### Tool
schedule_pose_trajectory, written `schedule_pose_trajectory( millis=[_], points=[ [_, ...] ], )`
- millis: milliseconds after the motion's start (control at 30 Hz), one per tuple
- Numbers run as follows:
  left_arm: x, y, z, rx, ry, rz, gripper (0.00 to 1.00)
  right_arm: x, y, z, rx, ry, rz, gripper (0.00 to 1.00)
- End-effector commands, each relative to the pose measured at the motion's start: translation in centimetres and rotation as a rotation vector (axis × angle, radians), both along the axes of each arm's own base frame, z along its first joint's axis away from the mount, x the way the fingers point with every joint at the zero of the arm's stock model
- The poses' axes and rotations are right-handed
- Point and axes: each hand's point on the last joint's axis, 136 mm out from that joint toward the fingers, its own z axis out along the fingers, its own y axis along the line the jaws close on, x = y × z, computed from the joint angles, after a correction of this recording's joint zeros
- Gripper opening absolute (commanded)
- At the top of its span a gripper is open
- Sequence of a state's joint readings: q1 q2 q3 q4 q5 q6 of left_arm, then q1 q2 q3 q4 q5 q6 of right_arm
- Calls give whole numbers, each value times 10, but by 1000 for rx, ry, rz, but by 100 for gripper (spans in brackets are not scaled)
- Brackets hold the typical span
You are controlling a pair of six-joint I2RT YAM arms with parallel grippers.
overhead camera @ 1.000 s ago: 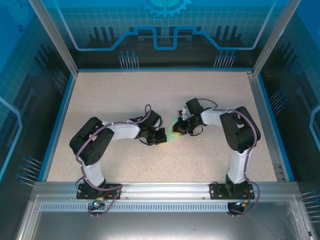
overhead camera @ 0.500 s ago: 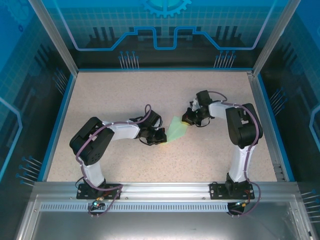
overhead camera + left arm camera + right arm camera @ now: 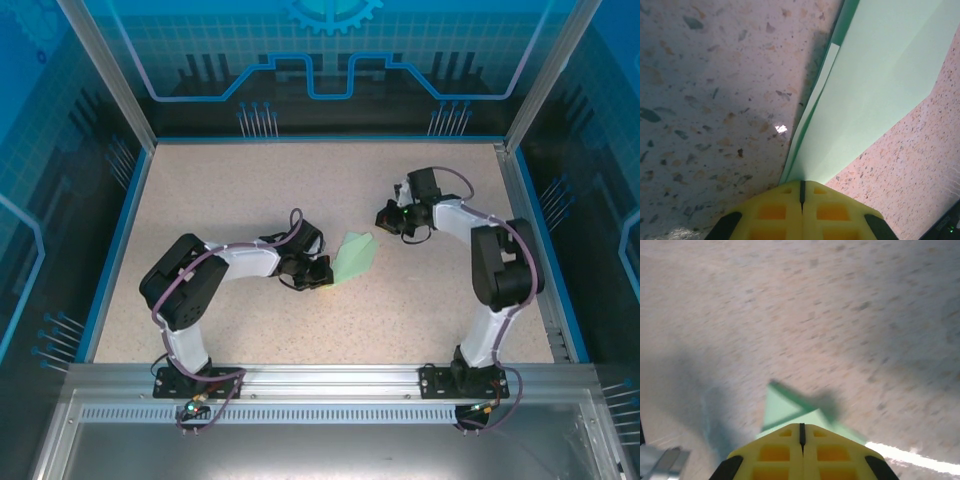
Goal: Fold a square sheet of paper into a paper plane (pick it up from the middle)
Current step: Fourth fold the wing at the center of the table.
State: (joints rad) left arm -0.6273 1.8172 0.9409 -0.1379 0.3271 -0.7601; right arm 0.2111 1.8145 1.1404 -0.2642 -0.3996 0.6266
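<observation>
Speckled tabletop (image 3: 230, 190): folding is looking nearly done; my left pincer (image 3: 322, 280) is pinching the paper plane (image 3: 356, 257), right pincer (image 3: 386, 216) hovering pressed together, empty.

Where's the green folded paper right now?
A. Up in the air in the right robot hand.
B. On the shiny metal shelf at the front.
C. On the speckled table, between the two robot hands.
C: the folded green paper is on the speckled table, with the left gripper at its near end and the right gripper apart from it on the far side.
</observation>
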Motion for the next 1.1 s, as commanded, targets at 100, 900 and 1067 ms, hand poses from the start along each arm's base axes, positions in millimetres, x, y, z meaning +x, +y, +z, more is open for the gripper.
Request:
schedule_pose_trajectory(
  millis=[100,900,1067],
  points=[
    [-24,28,-28,131,122,17,0,-54,58,-16,27,72,164,2],
    [-23,13,-7,8,64,-31,0,-86,67,-92,-22,307,173,1],
    [-28,24,-20,60,83,-14,0,-86,65,-93,-29,309,170,1]
  ],
)
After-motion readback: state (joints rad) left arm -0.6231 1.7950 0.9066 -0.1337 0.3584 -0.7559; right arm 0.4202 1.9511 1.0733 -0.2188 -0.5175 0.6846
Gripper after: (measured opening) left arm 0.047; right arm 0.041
